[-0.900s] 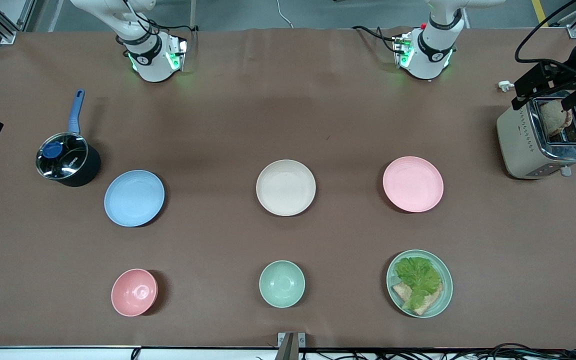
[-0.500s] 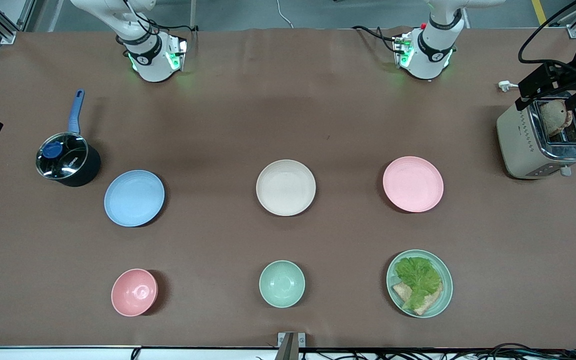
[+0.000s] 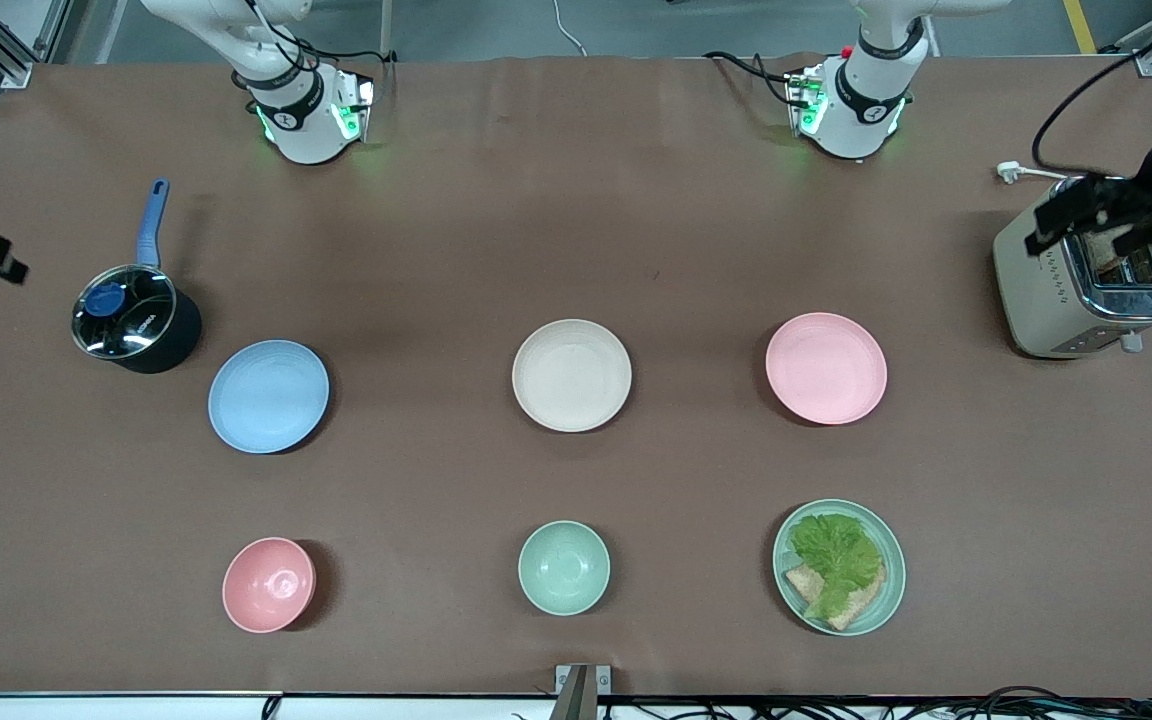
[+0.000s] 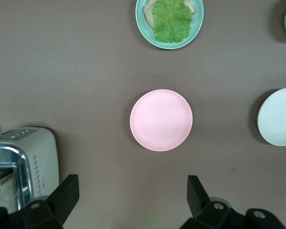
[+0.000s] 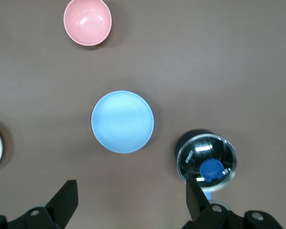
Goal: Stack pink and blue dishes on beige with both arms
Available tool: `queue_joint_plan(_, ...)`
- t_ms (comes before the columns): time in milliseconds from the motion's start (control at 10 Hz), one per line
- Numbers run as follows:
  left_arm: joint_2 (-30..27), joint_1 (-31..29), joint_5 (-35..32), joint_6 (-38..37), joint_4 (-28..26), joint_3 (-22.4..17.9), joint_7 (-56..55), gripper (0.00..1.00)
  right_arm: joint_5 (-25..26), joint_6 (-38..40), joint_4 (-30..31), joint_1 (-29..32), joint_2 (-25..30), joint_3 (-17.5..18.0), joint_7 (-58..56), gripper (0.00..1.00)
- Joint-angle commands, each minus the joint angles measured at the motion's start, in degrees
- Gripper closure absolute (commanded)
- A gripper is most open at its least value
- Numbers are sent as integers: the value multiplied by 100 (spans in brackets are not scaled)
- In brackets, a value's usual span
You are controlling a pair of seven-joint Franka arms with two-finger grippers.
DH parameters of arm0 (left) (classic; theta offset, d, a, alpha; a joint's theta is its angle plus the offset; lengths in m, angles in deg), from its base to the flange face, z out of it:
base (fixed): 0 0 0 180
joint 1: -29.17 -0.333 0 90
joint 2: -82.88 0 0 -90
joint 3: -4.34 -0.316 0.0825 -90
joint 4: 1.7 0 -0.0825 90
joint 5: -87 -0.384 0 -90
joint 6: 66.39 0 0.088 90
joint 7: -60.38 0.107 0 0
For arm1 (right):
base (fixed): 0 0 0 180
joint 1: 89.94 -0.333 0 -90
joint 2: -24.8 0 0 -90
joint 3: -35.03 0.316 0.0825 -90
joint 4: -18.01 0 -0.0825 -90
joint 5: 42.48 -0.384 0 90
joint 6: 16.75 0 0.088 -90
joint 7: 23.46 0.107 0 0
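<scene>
- Since the earlier front views, the left gripper [image 3: 1101, 215] has shifted over the toaster [image 3: 1056, 290], so more of the toaster's top is covered by it; the plates and bowls lie where they did.
- That gripper's fingers [image 4: 66, 191] stand wide apart in the left wrist view, with nothing between them.
- Only a dark part of the right arm's hand shows at the edge of the front view, near the pot [image 3: 136, 320]; in its own wrist view the right gripper [image 5: 133, 200] has its fingers spread wide and holds nothing.
- Pale and flat, the pink plate [image 3: 826, 368] lies toward the left arm's end of the table, well apart from the toaster and farther from the front camera than the green plate [image 3: 891, 575].
- On that green plate lie a lettuce leaf [image 3: 836, 550] and what looks like bread, though the leaf hides most of it.
- Toward the right arm's end, the blue plate [image 3: 268, 396] lies just beside the lidded pot, whose blue handle [image 3: 152, 222] points toward the robots' bases.
- Between the two coloured plates, the beige plate [image 3: 572, 375] lies bare, well apart from both.
- Nearer to the front camera are a pink bowl [image 3: 269, 584] and a mint bowl [image 3: 564, 567], each upright.
- All of it rests on the brown table [image 3: 576, 200].
</scene>
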Motion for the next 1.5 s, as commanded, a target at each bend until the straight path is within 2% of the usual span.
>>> queue_joint_plan(0, 2, 24, 223, 1021, -1398, -156, 753, 0, -303, -791, 686, 75, -356, 26, -273, 0)
queue_joint_plan(200, 247, 50, 644, 2355, -2454, -183, 1020, 0, -524, -2220, 1861, 162, -559, 18, -991, 0)
queue_joint_plan(400, 703, 25, 803, 3271, -3107, -174, 1658, 0, -559, -3618, 2812, 233, -856, 26, -1441, 0)
queue_joint_plan(500, 1001, 24, 996, 3745, -3248, -182, 1966, 0, -698, -4304, 3234, 233, -998, 26, -1696, 0)
queue_joint_plan(700, 1757, 16, 1207, 4503, -3224, -174, 2241, 0, -744, -5099, 3694, 294, -1288, 26, -2031, 0)
queue_joint_plan(800, 1995, 24, 1478, 4732, -3223, -174, 2442, 0, -752, -5276, 3748, 304, -1411, 26, -2023, 0)
queue_joint_plan(1000, 2434, 15, 2136, 4761, -3162, -174, 3073, 6, -1155, -5313, 3809, 286, -1605, 35, -2041, 3)
queue_joint_plan(1100, 2515, 7, 2479, 4761, -3144, -174, 3408, 16, -1165, -5313, 3810, 286, -1632, 35, -2041, 9)
queue_joint_plan(1200, 2585, 7, 2665, 4761, -3144, -174, 3620, 44, -1174, -5313, 3827, 303, -1702, 35, -2050, 13)
queue_joint_plan(1300, 2604, -2, 2737, 4761, -3101, -174, 3639, 77, -1279, -5313, 3845, 304, -1702, 44, -2093, 16)
queue_joint_plan(1400, 2604, -2, 2920, 4761, -3048, -174, 3631, 92, -1523, -5304, 3888, 304, -1711, 44, -2137, 20)
